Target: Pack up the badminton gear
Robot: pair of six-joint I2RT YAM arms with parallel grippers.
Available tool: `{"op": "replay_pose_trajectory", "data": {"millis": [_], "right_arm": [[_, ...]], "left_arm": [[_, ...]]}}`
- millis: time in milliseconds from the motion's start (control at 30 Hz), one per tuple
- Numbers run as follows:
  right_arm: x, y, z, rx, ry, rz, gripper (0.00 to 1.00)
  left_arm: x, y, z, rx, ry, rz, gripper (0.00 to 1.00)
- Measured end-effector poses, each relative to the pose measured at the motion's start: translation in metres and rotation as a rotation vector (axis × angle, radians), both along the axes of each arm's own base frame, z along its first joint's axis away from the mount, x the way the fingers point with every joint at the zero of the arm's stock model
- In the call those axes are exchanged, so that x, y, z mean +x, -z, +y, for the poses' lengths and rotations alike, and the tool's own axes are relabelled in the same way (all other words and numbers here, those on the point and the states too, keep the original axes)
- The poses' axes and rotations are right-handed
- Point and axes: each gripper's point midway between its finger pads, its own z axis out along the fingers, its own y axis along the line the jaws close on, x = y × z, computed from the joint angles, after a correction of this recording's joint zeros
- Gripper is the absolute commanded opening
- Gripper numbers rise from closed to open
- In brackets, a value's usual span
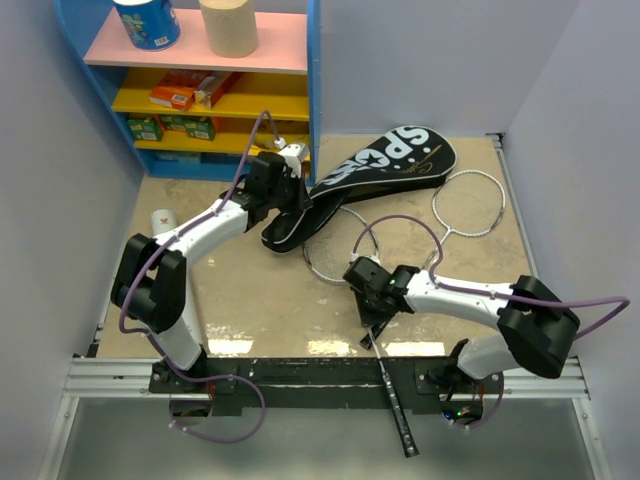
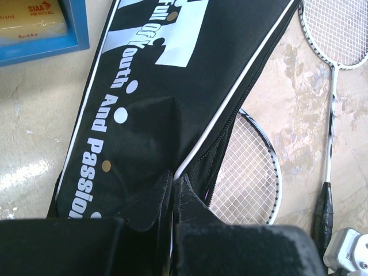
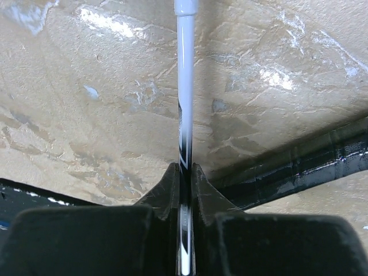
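The black bag (image 1: 400, 165) lettered SPORT lies at the back of the table, its open end toward my left gripper (image 1: 292, 203). In the left wrist view my left gripper (image 2: 172, 184) is shut on the bag's (image 2: 161, 86) zipped edge. One white-framed racket's head (image 1: 335, 250) lies partly under the bag's mouth (image 2: 247, 167). My right gripper (image 1: 375, 318) is shut on that racket's thin shaft (image 3: 185, 86); its black handle (image 1: 397, 410) sticks out over the near edge. The second racket (image 1: 468, 203) lies flat at the right (image 2: 336, 29). A white tube end (image 1: 163, 218) shows behind my left arm.
A blue shelf unit (image 1: 315, 90) stands at the back left with small coloured boxes (image 1: 185, 92) and blue and tan paper rolls (image 1: 228, 25) on top. Grey walls close both sides. A black rail (image 1: 300, 368) runs along the near edge. The second racket's handle (image 3: 310, 167) lies near my right gripper.
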Motion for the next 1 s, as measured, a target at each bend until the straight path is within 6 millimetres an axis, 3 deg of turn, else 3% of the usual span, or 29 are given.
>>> {"op": "replay_pose_trajectory", "data": {"millis": [167,333,600,1000], "right_arm": [[-0.001,-0.003,-0.003,-0.006,0.011,-0.017,0.0],[-0.008,-0.022,-0.011,0.016,0.018,-0.037,0.0],[-0.033,-0.056,-0.03,0.062,0.016,-0.051,0.0],[-0.057,-0.089,-0.054,0.081,0.034,-0.026,0.0]], "left_arm": [[0.0,0.0,0.001,0.006,-0.003,-0.003,0.0],[0.001,0.001,0.007,0.025,-0.021,0.006,0.0],[0.023,-0.025,0.003,0.026,-0.033,-0.04,0.0],[0.029,0.018,0.004,0.1,-0.021,0.017,0.0]]}}
